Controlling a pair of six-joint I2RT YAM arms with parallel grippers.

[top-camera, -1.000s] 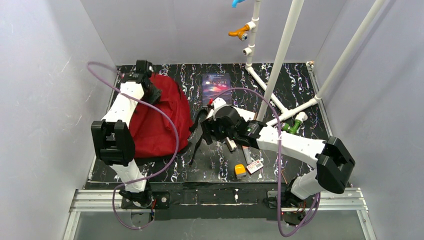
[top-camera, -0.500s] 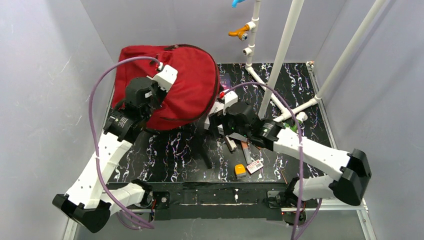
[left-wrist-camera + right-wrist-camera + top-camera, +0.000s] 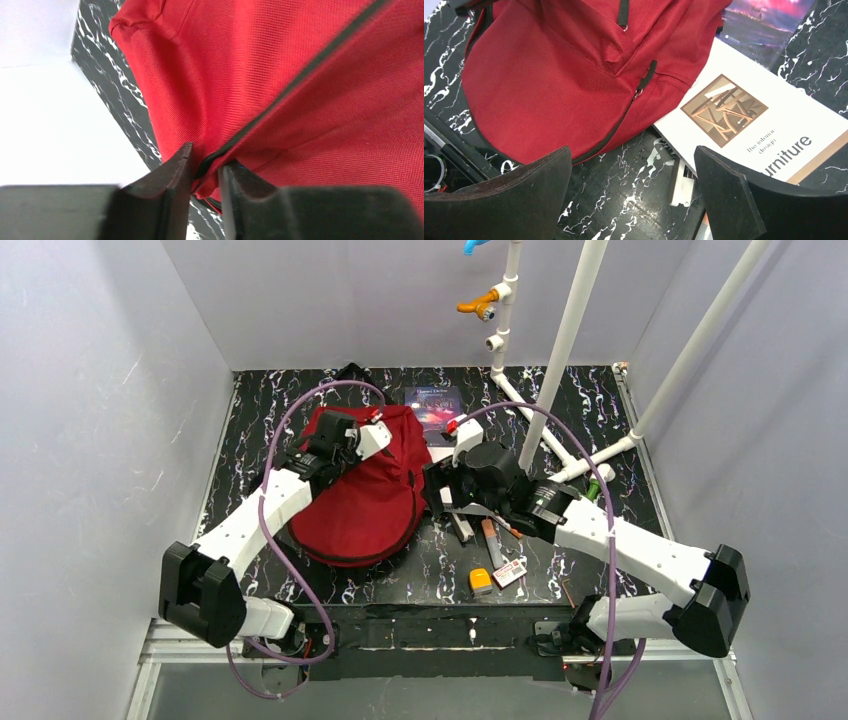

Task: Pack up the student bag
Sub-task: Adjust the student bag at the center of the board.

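Observation:
The dark red student bag (image 3: 365, 505) lies flat on the black marbled table (image 3: 400, 570), left of centre. My left gripper (image 3: 350, 440) is shut on a fold of its fabric by the black zip line near its far edge; the left wrist view shows the red cloth (image 3: 280, 75) pinched between the fingers (image 3: 170, 185). My right gripper (image 3: 435, 490) is open and empty just right of the bag, above bare table. In the right wrist view the bag (image 3: 559, 75) with its zip pull (image 3: 640, 90) is ahead, and a white furniture book (image 3: 754, 130) lies at the right.
A dark purple book (image 3: 433, 406) lies at the back centre. Small items sit near the front: a yellow piece (image 3: 481, 582), a tag (image 3: 509, 572), pens (image 3: 490, 537). White pipes (image 3: 560, 350) rise at the back right. Grey walls enclose the table.
The bag was lifted high at the back by my left gripper half a second ago; now it lies flat on the table. My right gripper has let go of the strap and opened.

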